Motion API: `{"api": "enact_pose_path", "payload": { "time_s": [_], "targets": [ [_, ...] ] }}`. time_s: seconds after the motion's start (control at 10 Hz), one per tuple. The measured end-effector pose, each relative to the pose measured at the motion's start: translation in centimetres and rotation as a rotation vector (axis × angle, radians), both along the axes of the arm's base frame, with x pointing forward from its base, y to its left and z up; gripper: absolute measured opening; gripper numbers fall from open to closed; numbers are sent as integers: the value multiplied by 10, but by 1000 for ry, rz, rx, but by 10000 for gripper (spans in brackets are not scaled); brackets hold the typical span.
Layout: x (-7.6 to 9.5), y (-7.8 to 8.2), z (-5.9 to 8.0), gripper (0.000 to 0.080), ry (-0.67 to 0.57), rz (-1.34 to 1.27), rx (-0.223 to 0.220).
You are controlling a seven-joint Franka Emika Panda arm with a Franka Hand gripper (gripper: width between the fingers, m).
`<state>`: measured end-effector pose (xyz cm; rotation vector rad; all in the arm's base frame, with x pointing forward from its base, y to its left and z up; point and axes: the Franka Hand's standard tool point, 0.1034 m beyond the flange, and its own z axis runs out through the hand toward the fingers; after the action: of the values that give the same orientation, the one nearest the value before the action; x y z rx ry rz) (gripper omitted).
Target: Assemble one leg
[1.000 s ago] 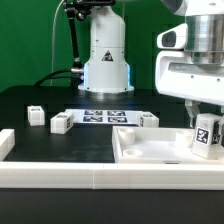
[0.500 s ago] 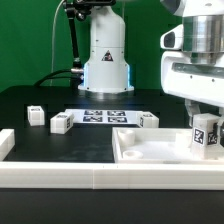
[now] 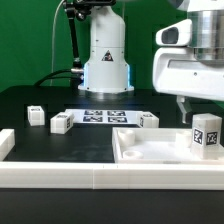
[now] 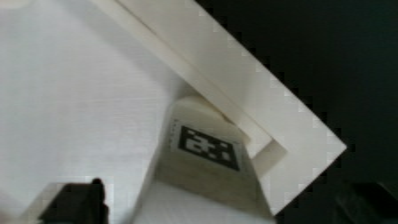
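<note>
The small white plastic block leg with its black-and-white tag (image 3: pixel 207 134) stands at the exterior frame's right edge, on the large white rimmed panel (image 3: pixel 150 150). Gripper (image 3: pixel 188 112) holds nothing; it's well open. I'd check it's seated square before retreating.

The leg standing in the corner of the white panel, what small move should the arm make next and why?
Probably stay low around the leg and turn back, open, for another grip. The leg stands upright on the panel at the exterior view's right, and the gripper looks open above and beside it, not touching. Other legs wait on the table.
</note>
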<state>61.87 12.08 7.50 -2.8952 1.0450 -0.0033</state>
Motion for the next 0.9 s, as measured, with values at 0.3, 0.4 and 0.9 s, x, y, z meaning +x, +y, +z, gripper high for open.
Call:
{"api": "enact_pose_path", "payload": {
  "time_s": [0.3, 0.4, 0.9],
  "targets": [
    [0, -3, -2, 649, -22, 230, -9],
    [-1, -4, -3, 649, -30, 277, -13],
    [0, -6, -2, 649, -51, 656, -37]
  ]
}}
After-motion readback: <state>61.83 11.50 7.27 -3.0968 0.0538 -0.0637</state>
